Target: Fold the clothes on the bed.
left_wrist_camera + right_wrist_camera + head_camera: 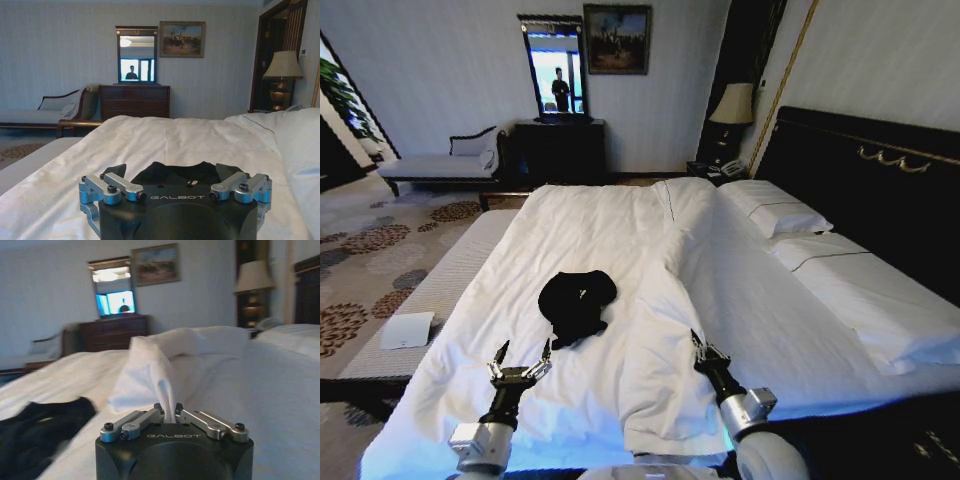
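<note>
The crumpled black soft-fabric T-shirt (577, 300) sits mid-frame on the big white-duveted bed (770, 330), just above the spread-open left end effector (521, 366), the nearer one, while the right end effector (702, 351) pinches white duvet fabric.

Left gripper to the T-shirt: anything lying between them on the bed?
No. In the head view, only bare white duvet separates the open left gripper from the crumpled black T-shirt; the left wrist view shows nothing between them either.
</note>
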Controlling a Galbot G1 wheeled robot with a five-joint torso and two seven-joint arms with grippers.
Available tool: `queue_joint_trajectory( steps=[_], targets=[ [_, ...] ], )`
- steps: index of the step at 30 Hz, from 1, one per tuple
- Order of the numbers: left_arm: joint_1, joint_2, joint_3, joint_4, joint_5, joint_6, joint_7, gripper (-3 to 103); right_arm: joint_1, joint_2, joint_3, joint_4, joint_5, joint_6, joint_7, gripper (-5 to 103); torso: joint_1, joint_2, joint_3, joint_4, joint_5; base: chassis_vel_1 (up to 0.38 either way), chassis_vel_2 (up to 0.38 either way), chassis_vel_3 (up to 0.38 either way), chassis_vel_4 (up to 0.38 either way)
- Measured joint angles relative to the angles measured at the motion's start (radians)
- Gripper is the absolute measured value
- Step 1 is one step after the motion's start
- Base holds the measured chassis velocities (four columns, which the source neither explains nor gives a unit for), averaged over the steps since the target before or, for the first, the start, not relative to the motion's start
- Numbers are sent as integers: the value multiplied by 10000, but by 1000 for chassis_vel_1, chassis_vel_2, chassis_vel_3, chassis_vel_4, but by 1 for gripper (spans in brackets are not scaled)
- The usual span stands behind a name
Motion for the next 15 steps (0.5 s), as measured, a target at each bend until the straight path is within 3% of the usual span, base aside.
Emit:
queue_joint_trajectory(
  steps=[5,15],
  targets=[
    [-79,29,-9,1,-64,26,-1,100,177,346,913,-170,347,-238,609,1,0,0,0,-1,1,0,0,0,0],
    [-154,71,-2,30,-121,78,9,100,546,650,2562,-445,974,-326,858,1,0,0,0,-1,1,0,0,0,0]
  ],
)
